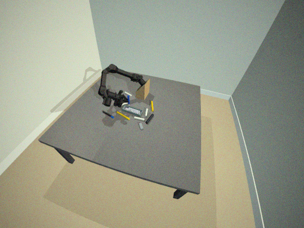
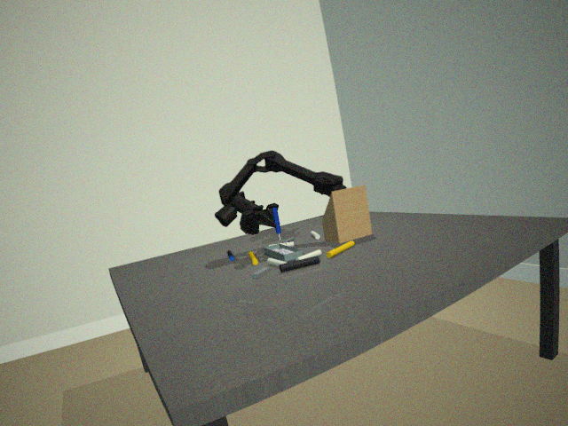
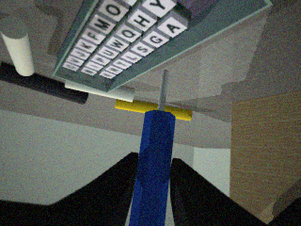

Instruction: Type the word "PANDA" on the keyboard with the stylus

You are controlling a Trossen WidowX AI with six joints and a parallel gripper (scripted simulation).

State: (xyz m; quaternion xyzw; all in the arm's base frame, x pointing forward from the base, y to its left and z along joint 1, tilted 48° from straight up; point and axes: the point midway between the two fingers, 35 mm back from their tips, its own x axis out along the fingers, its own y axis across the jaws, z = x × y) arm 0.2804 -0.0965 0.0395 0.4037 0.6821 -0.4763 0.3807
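Note:
My gripper [image 1: 128, 99] [image 2: 275, 214] [image 3: 153, 163] is shut on the blue stylus [image 1: 128, 98] [image 2: 277, 222] [image 3: 157, 134], whose thin grey tip points down toward the keyboard. The keyboard [image 1: 132, 110] [image 2: 284, 251] [image 3: 129, 35] is a grey-green tray with white letter keys. In the wrist view the tip shows just outside the tray's long edge, near the A key [image 3: 173, 27]. In the exterior view the tip appears above the tray's far side, with no visible contact. The A key stands raised. Some keys are cut off by the frame, and the far letters are blurred.
A wooden block [image 1: 145, 91] [image 2: 351, 215] [image 3: 263, 155] stands by the arm's base. Yellow sticks [image 1: 122, 115] [image 2: 341, 249], white sticks [image 1: 139, 118] [image 2: 311, 255], a black stick [image 1: 149, 118] [image 2: 300, 264], a black-and-blue pen [image 1: 108, 114] and a small grey block [image 1: 141, 126] lie around the keyboard.

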